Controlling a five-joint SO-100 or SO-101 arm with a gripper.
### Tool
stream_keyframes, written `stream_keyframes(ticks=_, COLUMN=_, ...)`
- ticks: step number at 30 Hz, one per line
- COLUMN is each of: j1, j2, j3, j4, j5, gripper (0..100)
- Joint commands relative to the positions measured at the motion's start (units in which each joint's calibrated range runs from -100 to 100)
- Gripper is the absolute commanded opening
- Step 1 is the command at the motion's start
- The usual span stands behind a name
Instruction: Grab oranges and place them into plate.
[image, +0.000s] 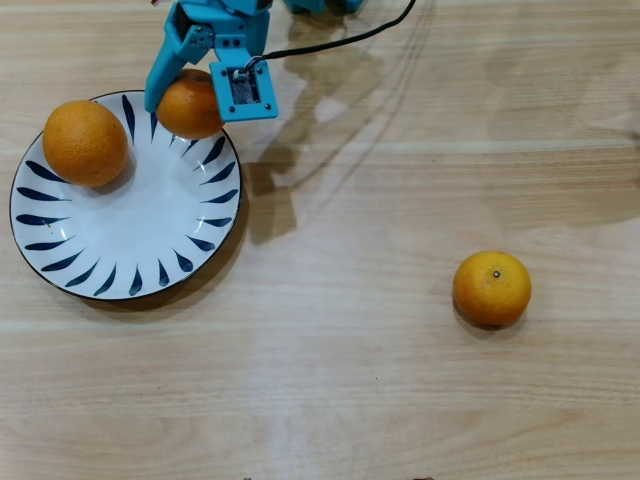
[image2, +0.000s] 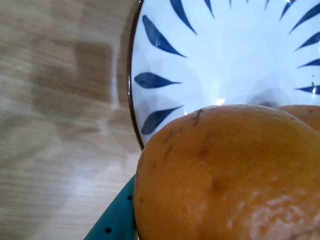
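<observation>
Overhead view: teal plastic two-finger gripper (image: 190, 100) is clenched on a glossy round orange (image: 188, 106), held over the upper right rim of the round white ceramic plate (image: 130, 235) with navy leaf strokes. A second, larger orange (image: 85, 142) rests on the plate's upper left rim. A third orange (image: 491, 288), dark stem dot up, lies well apart on the pale wood-grain table (image: 350, 400). Wrist view: the held fruit's pitted skin (image2: 225, 175) fills the lower frame, teal finger (image2: 117, 220) beside it.

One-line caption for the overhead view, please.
Blue tool holds an orange over the plate rim; one orange plated, another on the table.
</observation>
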Motion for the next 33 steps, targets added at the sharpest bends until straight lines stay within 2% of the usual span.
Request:
stream_keyframes(ticks=1, j1=-0.08, j2=-2.79, j3=-0.6, j4=-2.37, j5=-0.1, gripper=33)
stream_keyframes(ticks=6, j1=-0.33, j2=-1.77, j3=-0.96, j4=-4.69, j5=0.84, gripper=43)
stream_keyframes(ticks=10, j1=-1.13, j2=-1.18, j3=-1.23, j4=-6.67, j5=3.03, gripper=47)
stream_keyframes(ticks=15, j1=-2.02, j2=-1.44, j3=-2.05, j4=-6.59, j5=2.93, gripper=48)
stream_keyframes(ticks=18, j1=-5.16, j2=-1.27, j3=-6.21, j4=-3.66, j5=0.37, gripper=48)
stream_keyframes(ticks=21, j1=-10.16, j2=-0.25, j3=-16.17, j4=6.39, j5=-1.52, gripper=39)
stream_keyframes(ticks=22, j1=-11.94, j2=0.26, j3=-20.25, j4=10.35, j5=-1.88, gripper=34)
stream_keyframes(ticks=23, j1=-15.57, j2=3.04, j3=-29.3, j4=17.14, j5=-1.99, gripper=23)
stream_keyframes(ticks=24, j1=-19.28, j2=6.43, j3=-38.9, j4=22.89, j5=-2.51, gripper=16)
stream_keyframes(ticks=27, j1=-27.02, j2=12.68, j3=-54.56, j4=29.94, j5=-6.43, gripper=19)
stream_keyframes(ticks=33, j1=-38.63, j2=27.39, j3=-74.48, j4=27.79, j5=-11.71, gripper=20)
